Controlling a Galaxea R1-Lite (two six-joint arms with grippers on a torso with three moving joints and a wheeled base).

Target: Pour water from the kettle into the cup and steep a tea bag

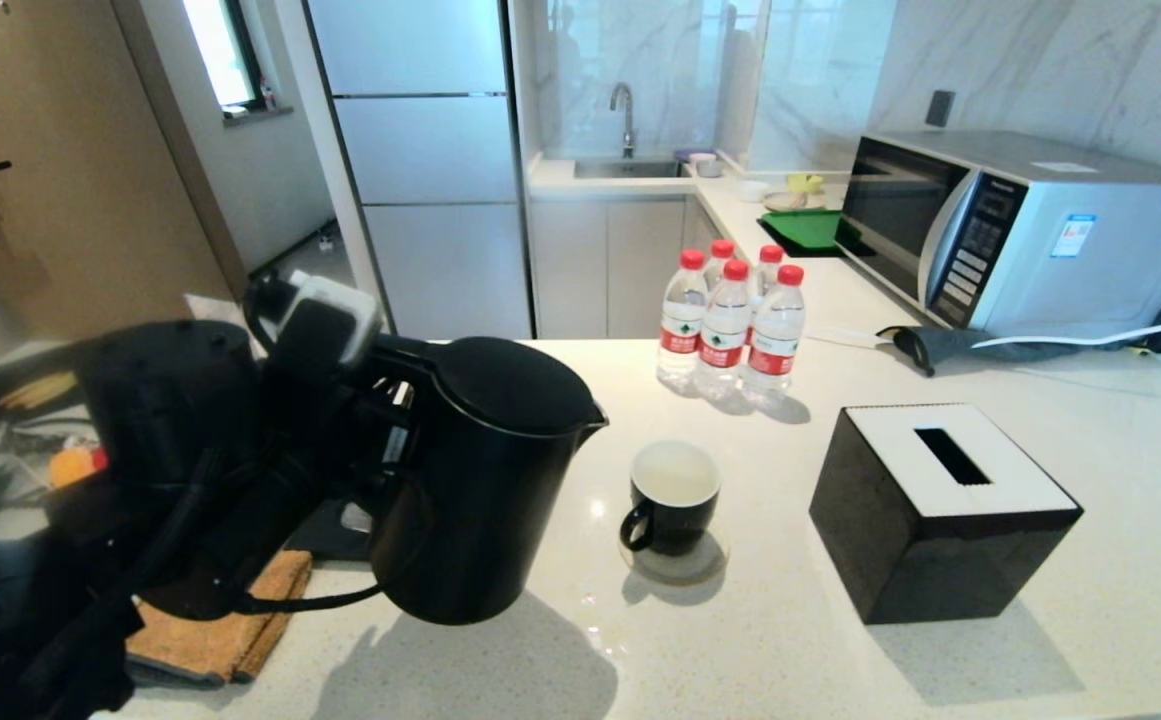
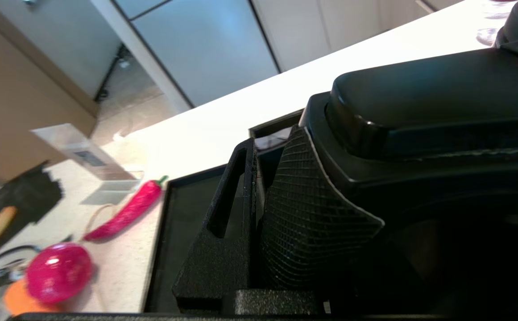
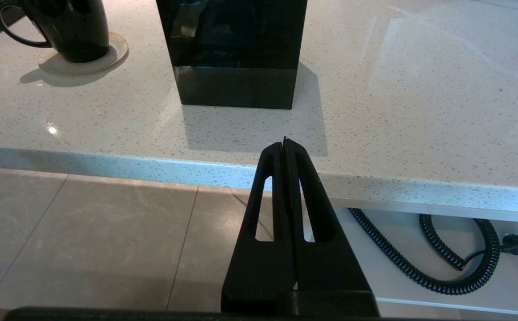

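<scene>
The black kettle [image 1: 480, 480] hangs above the counter, leaning slightly, its spout just left of the cup [image 1: 673, 495]. My left gripper [image 1: 380, 400] is shut on the kettle's loop handle [image 2: 325, 200]; one finger [image 2: 234, 187] shows beside it. No stream leaves the spout. The cup stands on a round coaster [image 1: 675, 568], and no water shows in its white inside. In the right wrist view the cup [image 3: 76, 26] sits at the far left. My right gripper [image 3: 285, 143] is shut and empty, low before the counter's front edge. The tea bag is out of view.
A black tissue box [image 1: 940, 510] stands right of the cup. Red-capped bottles [image 1: 730, 320] and a microwave [image 1: 1020, 225] are behind. A black tray [image 2: 174, 223] and a brown cloth [image 1: 230, 630] lie under the left arm, and a red chili [image 2: 127, 209] is nearby.
</scene>
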